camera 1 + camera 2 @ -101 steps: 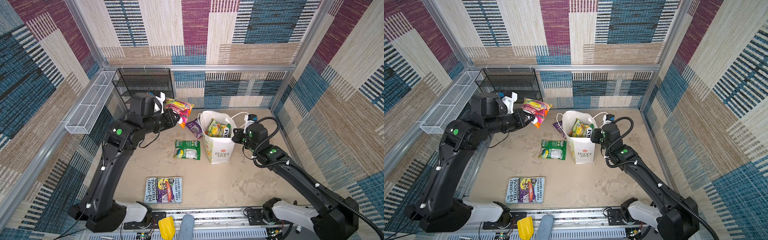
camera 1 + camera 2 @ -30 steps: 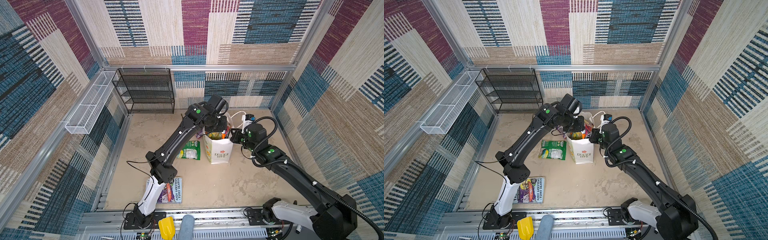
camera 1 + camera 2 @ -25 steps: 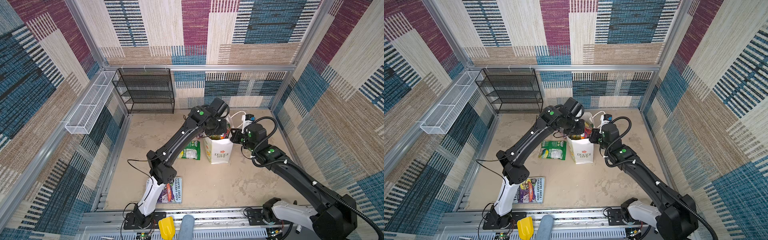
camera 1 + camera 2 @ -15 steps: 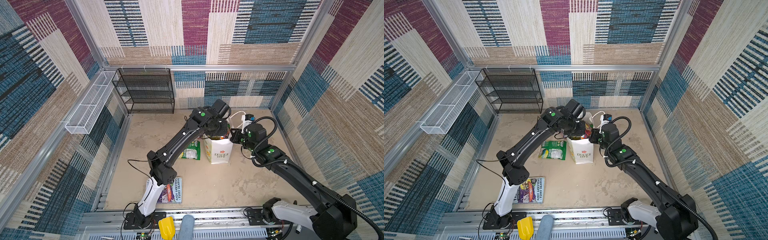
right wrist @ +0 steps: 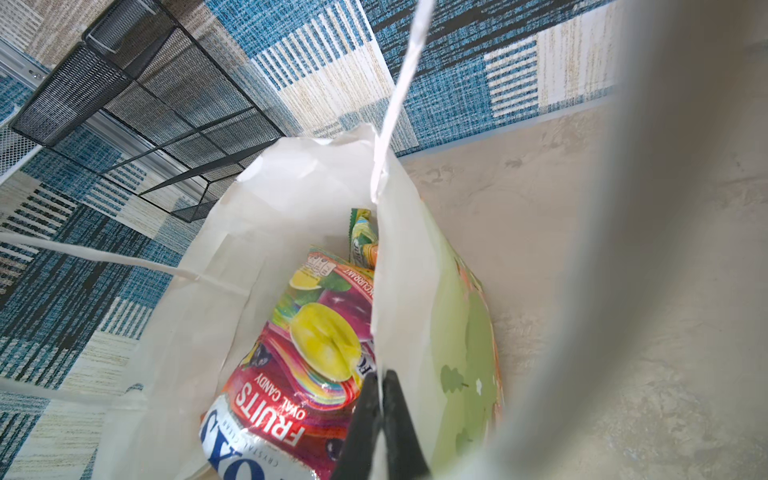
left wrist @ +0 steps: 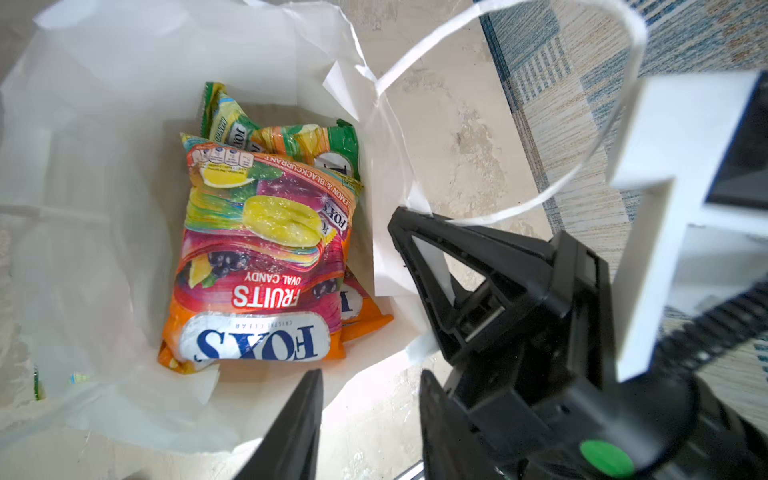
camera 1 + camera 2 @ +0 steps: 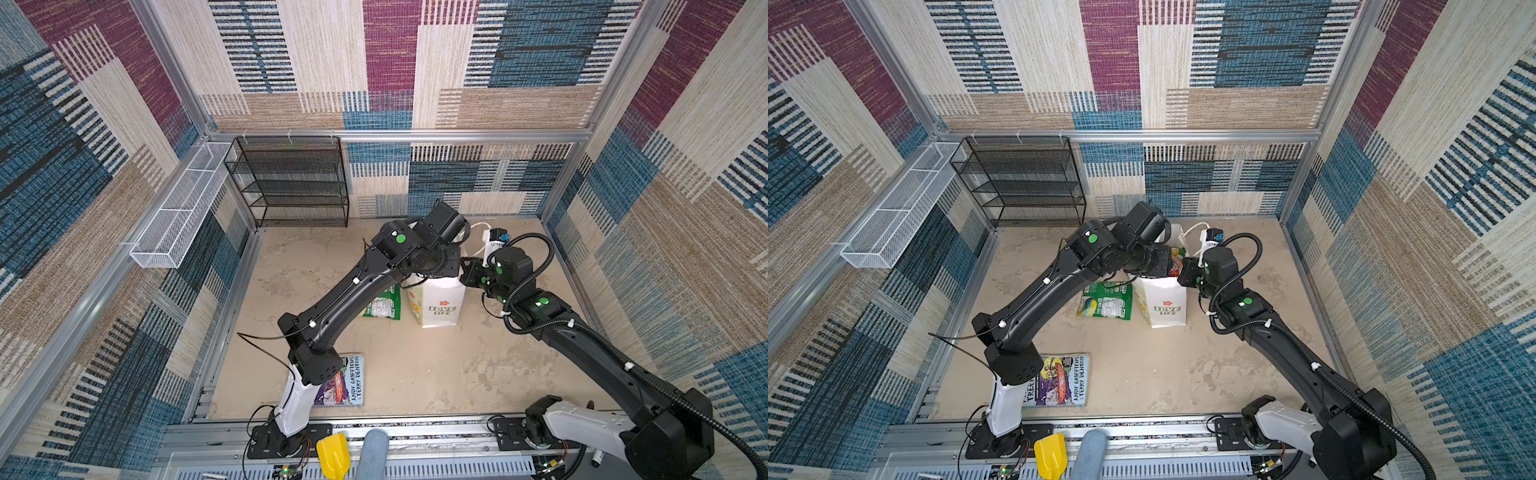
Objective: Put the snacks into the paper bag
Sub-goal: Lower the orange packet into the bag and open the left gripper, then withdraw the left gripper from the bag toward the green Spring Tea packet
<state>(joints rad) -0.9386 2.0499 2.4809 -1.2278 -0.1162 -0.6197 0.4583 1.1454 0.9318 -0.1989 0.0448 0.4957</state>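
Jaws: left half-open, empty; right pinching paper bag [image 5: 291,195] rim.

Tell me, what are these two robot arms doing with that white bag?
They are packing candy packets into the paper bag. The right claw is pinched shut on the bag's rim, holding it open. The left claw hovers open and empty over the mouth, above an orange FOX'S packet lying on top of other packets inside. One green packet lies on the table beside the bag, not yet packed; the book sits near the front.
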